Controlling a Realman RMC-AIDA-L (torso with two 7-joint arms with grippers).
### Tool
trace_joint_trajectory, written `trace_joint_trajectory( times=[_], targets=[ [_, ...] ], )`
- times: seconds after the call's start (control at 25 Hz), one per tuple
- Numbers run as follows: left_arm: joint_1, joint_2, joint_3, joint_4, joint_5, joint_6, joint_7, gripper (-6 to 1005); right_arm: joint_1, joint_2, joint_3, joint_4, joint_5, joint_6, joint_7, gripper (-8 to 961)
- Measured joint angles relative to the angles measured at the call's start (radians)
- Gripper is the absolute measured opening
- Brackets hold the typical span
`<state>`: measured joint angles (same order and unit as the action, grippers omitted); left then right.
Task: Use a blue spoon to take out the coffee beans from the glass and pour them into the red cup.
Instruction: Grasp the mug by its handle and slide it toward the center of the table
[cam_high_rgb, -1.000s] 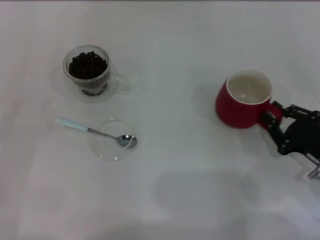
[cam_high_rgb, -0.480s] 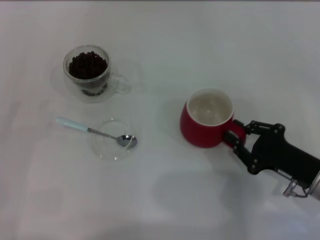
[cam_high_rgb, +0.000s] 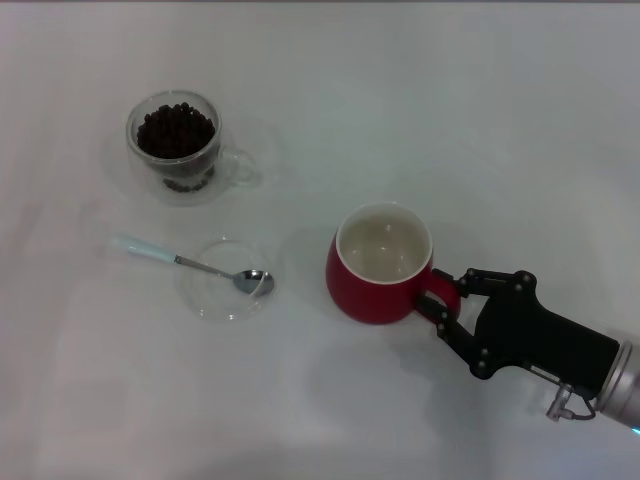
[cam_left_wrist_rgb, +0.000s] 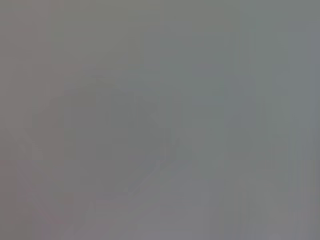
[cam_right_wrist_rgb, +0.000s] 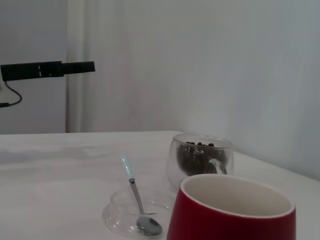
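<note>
The right gripper (cam_high_rgb: 443, 306), a black two-fingered claw reaching in from the robot's right, is clenched on the red loop handle of the rounded red ceramic cup (cam_high_rgb: 378, 265), one finger on each side of the loop. The cup stands upright on the white table (cam_high_rgb: 420, 100) just ahead of the claw, to its left, and its cream inside looks empty. Gripping by the handle leaves the mouth uncovered, which suits a cup meant to receive a pour.

Farther to the claw's left, near but not touching the cup, lies the small teaspoon with a shiny metal bowl and pale blue handle (cam_high_rgb: 190, 263). Its bowl rests in a flat, shallow clear glass dish (cam_high_rgb: 226, 280) while the handle sticks out over the rim onto the table, likely so it is easy to pick up. Beyond the spoon, well apart from the claw, stands the clear double-walled glass with a side handle (cam_high_rgb: 178, 146), upright and heaped with dark roasted coffee beans (cam_high_rgb: 176, 130).

The red cup sits fairly near the spoon and the glass, which would shorten the carry for each spoonful. No scooping looks begun: the spoon lies untouched and no beans show in the cup.

The left gripper appears at the left of the right wrist view; its wrist camera shows only featureless grey.
</note>
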<state>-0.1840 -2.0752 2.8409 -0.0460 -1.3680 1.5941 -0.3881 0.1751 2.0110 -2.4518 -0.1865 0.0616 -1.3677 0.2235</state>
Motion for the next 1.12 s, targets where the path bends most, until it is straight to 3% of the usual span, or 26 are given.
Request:
trace_joint_trajectory(
  times=[0.32, 0.76, 0.92, 1.08, 1.12],
  targets=[
    [0.007, 0.000, 0.000, 0.000, 0.001, 0.003, 0.000, 622, 0.004, 0.000, 0.004, 0.002, 0.000, 0.007, -0.003, 273],
    [0.011, -0.002, 0.000, 0.006, 0.003, -0.001, -0.002, 622, -0.004, -0.004, 0.008, 0.032, 0.010, -0.099, 0.004, 450],
    [0.012, -0.002, 0.000, 0.033, 0.015, 0.010, -0.032, 622, 0.003, -0.007, 0.010, 0.100, 0.010, -0.277, 0.048, 697],
    [0.014, -0.003, 0.000, 0.070, 0.067, 0.013, -0.165, 621, 0.015, -0.010, 0.036, 0.146, 0.012, -0.384, 0.068, 869],
    [0.014, -0.003, 0.000, 0.078, 0.091, 0.010, -0.211, 621, 0.019, -0.011, 0.058, 0.161, 0.013, -0.415, 0.070, 867]
  ],
)
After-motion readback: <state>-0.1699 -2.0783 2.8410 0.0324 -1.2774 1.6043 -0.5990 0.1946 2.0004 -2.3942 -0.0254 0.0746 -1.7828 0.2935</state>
